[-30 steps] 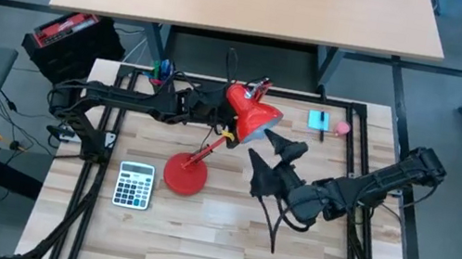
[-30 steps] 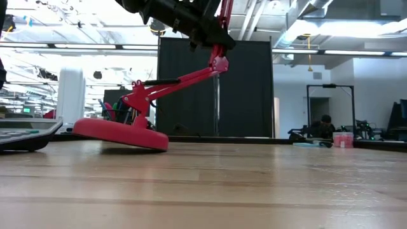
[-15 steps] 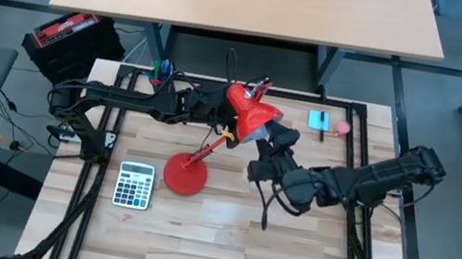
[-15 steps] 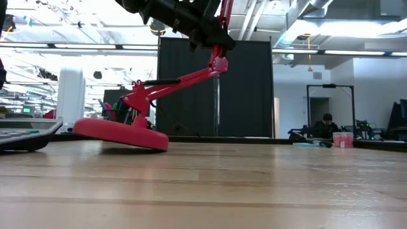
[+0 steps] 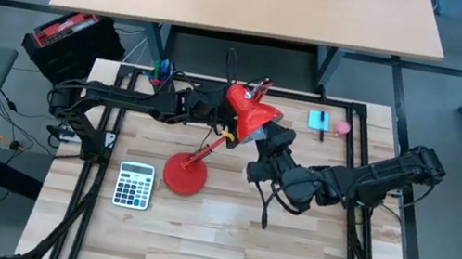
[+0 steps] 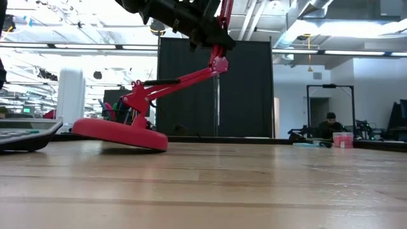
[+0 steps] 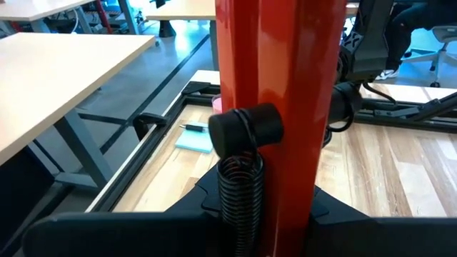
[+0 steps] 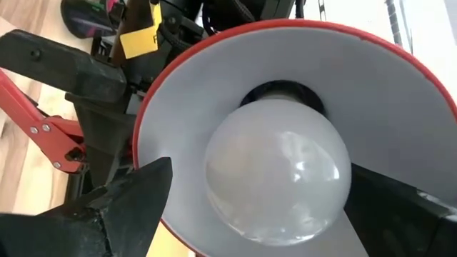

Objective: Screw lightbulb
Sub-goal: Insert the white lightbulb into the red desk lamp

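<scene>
Lightbulb point(image 8: 278, 168) smooth frosted globe, not clenched by right tool point(image 8: 257, 207) inside glossy shade point(image 8: 214, 93)

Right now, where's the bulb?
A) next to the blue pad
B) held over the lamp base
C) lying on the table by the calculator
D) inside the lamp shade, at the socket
D: the right wrist view shows the bulb sitting inside the shade against the dark socket, with the right gripper at the shade's mouth, a finger on either side.
</scene>
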Action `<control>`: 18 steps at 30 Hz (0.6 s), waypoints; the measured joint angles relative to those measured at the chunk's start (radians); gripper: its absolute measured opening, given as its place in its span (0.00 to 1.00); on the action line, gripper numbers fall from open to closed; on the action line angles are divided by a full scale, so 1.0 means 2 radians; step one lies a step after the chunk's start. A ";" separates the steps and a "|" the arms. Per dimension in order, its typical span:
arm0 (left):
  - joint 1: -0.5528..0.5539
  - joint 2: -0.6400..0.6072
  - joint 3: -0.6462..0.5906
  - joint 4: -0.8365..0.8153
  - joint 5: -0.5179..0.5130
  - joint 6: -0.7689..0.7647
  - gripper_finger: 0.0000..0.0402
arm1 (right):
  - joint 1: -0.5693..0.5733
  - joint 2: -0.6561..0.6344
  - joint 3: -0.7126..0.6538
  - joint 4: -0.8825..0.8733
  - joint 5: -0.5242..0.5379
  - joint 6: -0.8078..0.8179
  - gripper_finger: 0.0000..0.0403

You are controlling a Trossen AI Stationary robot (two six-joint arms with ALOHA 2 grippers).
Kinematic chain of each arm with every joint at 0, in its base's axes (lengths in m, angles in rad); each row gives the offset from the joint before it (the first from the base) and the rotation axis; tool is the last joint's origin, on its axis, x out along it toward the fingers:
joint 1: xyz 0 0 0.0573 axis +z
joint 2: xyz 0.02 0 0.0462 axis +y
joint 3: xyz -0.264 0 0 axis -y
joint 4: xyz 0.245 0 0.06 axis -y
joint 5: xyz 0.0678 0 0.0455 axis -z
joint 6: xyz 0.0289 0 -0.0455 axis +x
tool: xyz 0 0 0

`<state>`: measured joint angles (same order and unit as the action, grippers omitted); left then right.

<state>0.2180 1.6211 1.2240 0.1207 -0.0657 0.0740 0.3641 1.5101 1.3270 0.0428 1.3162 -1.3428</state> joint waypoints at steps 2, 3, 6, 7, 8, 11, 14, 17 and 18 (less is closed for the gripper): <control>0.000 0.000 0.000 0.000 0.000 0.000 0.15 | 0.000 0.000 0.000 0.008 -0.003 -0.008 0.97; 0.000 0.000 0.000 0.000 0.000 0.000 0.15 | 0.000 0.000 0.000 0.010 -0.003 -0.009 0.96; 0.000 0.000 0.000 0.000 0.000 0.000 0.15 | 0.000 0.000 0.000 0.020 -0.004 -0.010 0.92; 0.000 0.000 0.000 0.000 0.000 0.000 0.15 | 0.000 0.000 0.000 0.027 -0.005 -0.012 0.91; 0.000 0.000 0.000 0.000 0.000 0.000 0.15 | 0.000 0.000 0.000 0.033 -0.005 -0.014 0.89; 0.000 0.000 0.000 0.000 0.000 0.000 0.15 | 0.000 0.000 0.000 0.035 -0.004 -0.014 0.83; 0.000 0.000 0.000 0.000 0.000 0.000 0.15 | -0.001 0.000 0.000 0.035 -0.004 -0.011 0.77; 0.000 0.000 0.000 -0.001 0.000 0.000 0.15 | -0.001 0.000 0.000 0.035 -0.004 -0.010 0.74; 0.000 0.000 0.000 -0.001 0.000 0.000 0.15 | -0.001 0.000 0.000 0.035 -0.004 -0.010 0.73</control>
<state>0.2180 1.6211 1.2240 0.1188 -0.0660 0.0750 0.3630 1.5107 1.3270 0.1123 1.3075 -1.3620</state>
